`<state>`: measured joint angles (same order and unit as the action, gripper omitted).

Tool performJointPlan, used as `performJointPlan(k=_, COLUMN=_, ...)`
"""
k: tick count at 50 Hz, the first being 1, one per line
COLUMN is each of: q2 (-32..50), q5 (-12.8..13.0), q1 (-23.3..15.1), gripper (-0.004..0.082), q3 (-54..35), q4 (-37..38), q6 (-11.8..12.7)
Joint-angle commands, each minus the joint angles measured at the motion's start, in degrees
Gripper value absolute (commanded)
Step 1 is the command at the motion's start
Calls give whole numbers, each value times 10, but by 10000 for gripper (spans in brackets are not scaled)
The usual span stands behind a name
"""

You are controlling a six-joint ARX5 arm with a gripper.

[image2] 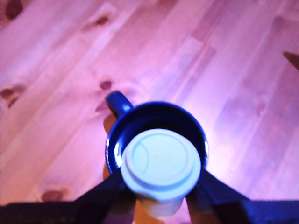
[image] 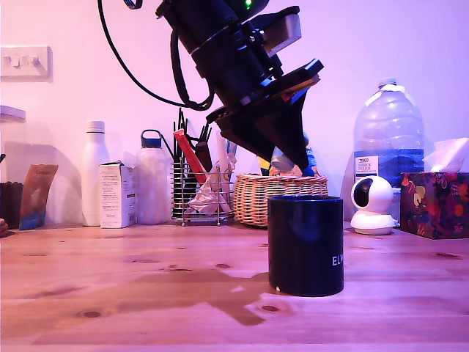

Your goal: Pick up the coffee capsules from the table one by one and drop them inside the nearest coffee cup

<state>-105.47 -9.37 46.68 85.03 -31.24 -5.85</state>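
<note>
My gripper hangs just above the open mouth of the coffee cup, a glossy dark cup with white lettering that stands on the wooden table. In the wrist view the gripper is shut on a pale coffee capsule. Its flat round face points at the camera, and its two dark fingers press on either side. Directly below the capsule is the cup, with its handle sticking out. No other capsules show on the table.
Behind the cup stands a woven wicker basket. A wire utensil rack, a white bottle, a carton, a small white camera, a large water jug and a tissue box line the back wall.
</note>
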Motion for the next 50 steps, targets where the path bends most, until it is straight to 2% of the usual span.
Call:
performJointPlan(k=1, q2=-3, q5=-3, q1=0, gripper=178, q3=26, q4=-11, q6=2)
performJointPlan(k=28, q2=-117, q5=3, q1=16, gripper=178, q3=191, q4=-165, q6=-22)
performJointPlan(k=37, q2=-140, q5=11, q1=20, gripper=178, q3=208, q4=-193, q6=-32)
performJointPlan(k=42, q2=-142, q5=22, q1=22, gripper=178, q3=207, q4=-194, q6=-32)
performJointPlan(k=50, q2=-142, q5=24, q1=24, gripper=178, q3=207, q4=-200, q6=-32)
